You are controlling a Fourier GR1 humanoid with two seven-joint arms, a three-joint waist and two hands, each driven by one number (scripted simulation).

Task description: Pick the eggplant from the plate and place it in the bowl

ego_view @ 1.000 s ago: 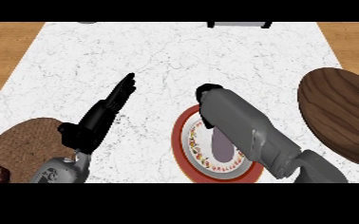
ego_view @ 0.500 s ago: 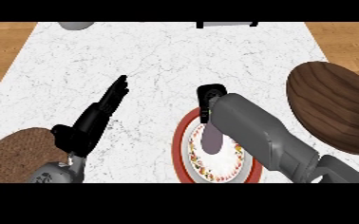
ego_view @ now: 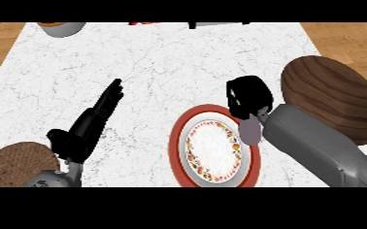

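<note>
Desk [ego_view: 179, 63]: white marble, grey veins, smooth. Bowl [ego_view: 326, 92]: dark wood grain, matt. Plate [ego_view: 176, 143]: glazed, red rim. Eggplant [ego_view: 249, 131]: dull purple-grey, smooth skin.

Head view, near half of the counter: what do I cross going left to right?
Brown round object at the lower left → left hand, resting open → plate → right hand, fingers curled on the eggplant at the plate's right edge → wooden bowl.

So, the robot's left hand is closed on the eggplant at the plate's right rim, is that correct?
Not quite: it is the right hand that is closed on the eggplant at the right rim of the plate, as the head view shows. The left hand is open.
</note>
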